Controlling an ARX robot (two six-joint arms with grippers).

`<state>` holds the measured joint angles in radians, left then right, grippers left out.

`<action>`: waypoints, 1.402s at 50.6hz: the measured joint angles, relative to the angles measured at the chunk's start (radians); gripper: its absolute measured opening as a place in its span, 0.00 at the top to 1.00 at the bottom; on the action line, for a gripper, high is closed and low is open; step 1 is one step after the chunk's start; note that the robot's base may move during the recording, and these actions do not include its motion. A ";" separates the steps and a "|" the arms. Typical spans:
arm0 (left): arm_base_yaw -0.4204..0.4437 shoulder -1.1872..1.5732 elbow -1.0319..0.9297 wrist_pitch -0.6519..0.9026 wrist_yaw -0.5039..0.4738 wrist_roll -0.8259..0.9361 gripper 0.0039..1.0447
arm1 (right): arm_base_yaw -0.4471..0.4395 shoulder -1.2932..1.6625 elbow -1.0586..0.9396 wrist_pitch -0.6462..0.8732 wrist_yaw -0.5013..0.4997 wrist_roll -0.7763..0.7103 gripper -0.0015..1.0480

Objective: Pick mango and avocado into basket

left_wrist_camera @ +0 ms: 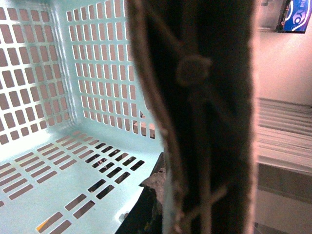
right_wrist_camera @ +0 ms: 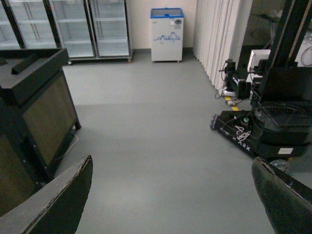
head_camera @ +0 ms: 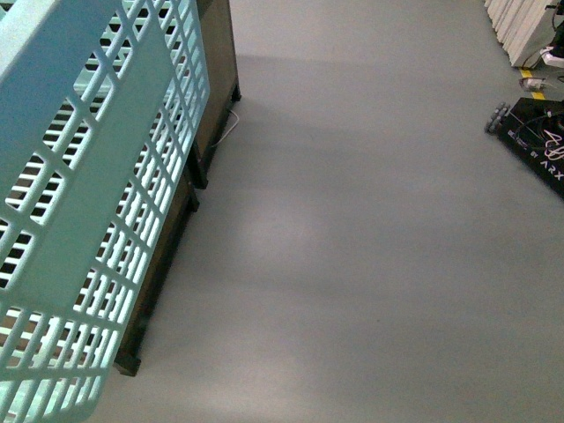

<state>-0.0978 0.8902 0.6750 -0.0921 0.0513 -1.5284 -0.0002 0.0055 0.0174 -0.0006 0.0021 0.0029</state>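
The pale turquoise basket fills the left of the front view, lifted and tilted, its slotted side towards the camera. In the left wrist view its lattice floor and walls show, with nothing lying on the visible part. The brown handle runs right across that view, and my left gripper is shut on it. My right gripper is open over bare floor, its fingers wide apart. The mango and the avocado are out of view.
A dark wooden stand sits behind the basket, also seen as a dark cabinet. Grey floor stretches ahead. Another black ARX robot base stands at the right. Glass-door fridges and a small chest freezer line the far wall.
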 joint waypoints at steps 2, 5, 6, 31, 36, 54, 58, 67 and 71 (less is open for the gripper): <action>0.000 0.000 0.000 0.000 0.000 0.001 0.96 | 0.000 -0.001 0.000 0.000 0.001 0.000 0.08; 0.001 0.000 0.000 0.000 0.000 0.001 0.96 | 0.000 -0.002 0.000 0.000 0.000 0.000 0.08; 0.001 -0.002 0.000 0.000 0.000 0.001 0.96 | 0.000 -0.002 0.000 0.000 0.001 0.000 0.08; 0.001 0.000 0.000 0.000 0.002 0.005 0.96 | 0.000 -0.002 0.000 0.000 -0.002 0.000 0.08; 0.001 0.000 0.000 0.000 0.001 0.005 0.96 | 0.000 -0.001 0.000 0.000 -0.003 -0.001 0.08; 0.001 0.000 0.000 0.000 0.000 0.005 0.96 | 0.000 -0.002 0.000 0.000 0.000 -0.001 0.08; 0.001 0.000 0.000 0.000 0.000 0.006 0.96 | 0.000 -0.002 0.000 -0.001 0.000 0.000 0.08; 0.001 0.000 0.000 0.000 0.000 0.007 0.96 | 0.000 -0.002 0.000 -0.001 -0.001 0.000 0.08; 0.001 0.000 0.000 0.000 0.000 0.008 0.96 | 0.000 -0.001 0.000 0.000 -0.003 0.000 0.08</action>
<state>-0.0967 0.8902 0.6746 -0.0921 0.0513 -1.5204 -0.0002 0.0044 0.0174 -0.0010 -0.0006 0.0029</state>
